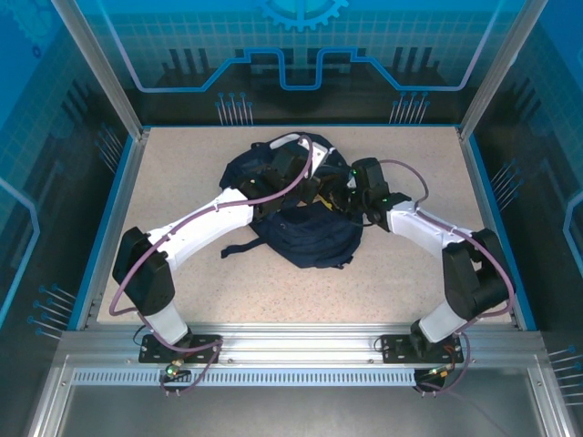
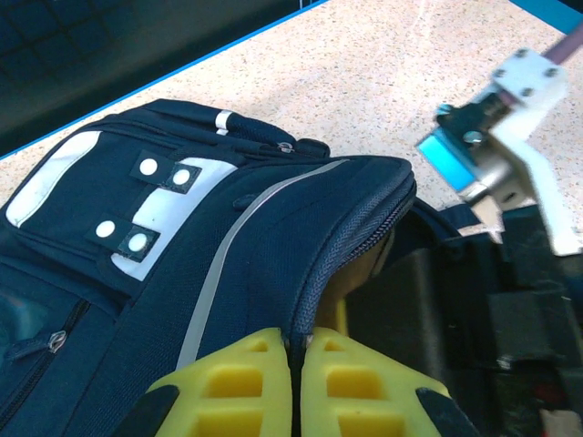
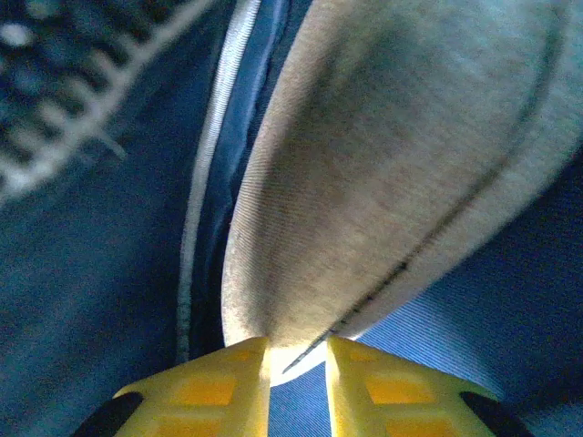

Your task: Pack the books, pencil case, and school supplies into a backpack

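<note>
The navy backpack (image 1: 310, 235) lies in the middle of the table, its white-and-grey patch (image 2: 64, 187) facing up. My left gripper (image 2: 299, 350) is shut on the zipper edge of the backpack (image 2: 209, 273), holding the opening's lip up. In the top view it sits over the bag (image 1: 316, 188), close to my right gripper (image 1: 344, 197). The right gripper (image 3: 298, 350) is inside the opening, its yellow fingers pinching the end of the tan pencil case (image 3: 392, 164). Navy backpack fabric (image 3: 91, 273) surrounds the case. The books are hidden.
The right arm's wrist (image 2: 515, 118) hangs close above the bag's opening, to the right of my left gripper. A dark strap (image 1: 241, 248) trails from the bag toward the left. Speckled tabletop (image 1: 182, 173) runs out to the blue-edged walls (image 1: 118, 200).
</note>
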Tool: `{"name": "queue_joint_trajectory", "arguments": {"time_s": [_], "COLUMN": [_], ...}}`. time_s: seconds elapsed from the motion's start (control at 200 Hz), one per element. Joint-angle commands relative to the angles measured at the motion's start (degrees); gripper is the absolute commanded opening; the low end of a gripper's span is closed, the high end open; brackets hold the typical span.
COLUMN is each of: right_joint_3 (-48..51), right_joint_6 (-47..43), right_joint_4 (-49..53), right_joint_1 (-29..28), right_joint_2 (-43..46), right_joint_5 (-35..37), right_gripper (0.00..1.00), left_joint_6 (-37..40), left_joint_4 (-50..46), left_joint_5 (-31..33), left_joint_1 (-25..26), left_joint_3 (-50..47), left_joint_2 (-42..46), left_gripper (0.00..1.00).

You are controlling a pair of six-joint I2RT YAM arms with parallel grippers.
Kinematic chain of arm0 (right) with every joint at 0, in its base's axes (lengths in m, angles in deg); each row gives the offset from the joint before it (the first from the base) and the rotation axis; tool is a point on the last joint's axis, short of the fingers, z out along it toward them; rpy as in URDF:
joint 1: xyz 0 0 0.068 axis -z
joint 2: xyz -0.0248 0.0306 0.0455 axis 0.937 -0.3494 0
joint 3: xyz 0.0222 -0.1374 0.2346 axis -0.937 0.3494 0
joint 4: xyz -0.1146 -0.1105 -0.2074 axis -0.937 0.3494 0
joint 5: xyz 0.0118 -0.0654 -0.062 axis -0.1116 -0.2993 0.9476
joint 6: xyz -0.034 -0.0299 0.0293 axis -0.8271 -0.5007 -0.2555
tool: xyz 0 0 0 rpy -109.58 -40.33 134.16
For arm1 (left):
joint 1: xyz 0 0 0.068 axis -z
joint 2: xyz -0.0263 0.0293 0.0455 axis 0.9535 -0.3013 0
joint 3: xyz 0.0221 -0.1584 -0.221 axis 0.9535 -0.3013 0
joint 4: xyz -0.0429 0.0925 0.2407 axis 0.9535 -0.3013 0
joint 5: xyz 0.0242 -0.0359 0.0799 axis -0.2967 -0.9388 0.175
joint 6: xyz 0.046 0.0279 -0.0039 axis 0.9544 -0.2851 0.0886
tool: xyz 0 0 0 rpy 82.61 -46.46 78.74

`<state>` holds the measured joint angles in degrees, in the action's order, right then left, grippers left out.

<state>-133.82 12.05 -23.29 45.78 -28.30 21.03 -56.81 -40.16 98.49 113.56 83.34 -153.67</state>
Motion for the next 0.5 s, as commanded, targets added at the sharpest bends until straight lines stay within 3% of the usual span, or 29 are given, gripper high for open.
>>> {"name": "queue_joint_trajectory", "arguments": {"time_s": [0.0,0.33,0.495], "right_joint_3": [-3.0,-9.1,-4.9], "right_joint_6": [-1.9,-4.2,-6.2], "right_joint_4": [-3.0,-6.3,-8.4], "right_joint_1": [-1.3,-1.5,0.0], "right_joint_2": [-2.9,-11.7,-6.9], "right_joint_5": [-3.8,-8.1,-8.8], "right_gripper": [0.24,0.24,0.28], "left_joint_6": [-1.0,-3.4,-7.1], "left_joint_4": [7.7,7.5,7.3], "left_joint_5": [-3.5,-4.2,-7.8], "left_joint_1": [0.7,-0.2,-2.4], "left_joint_3": [1.8,0.7,-1.9], "left_joint_2": [2.3,3.5,5.2], "left_gripper": [0.05,0.06,0.11]}}
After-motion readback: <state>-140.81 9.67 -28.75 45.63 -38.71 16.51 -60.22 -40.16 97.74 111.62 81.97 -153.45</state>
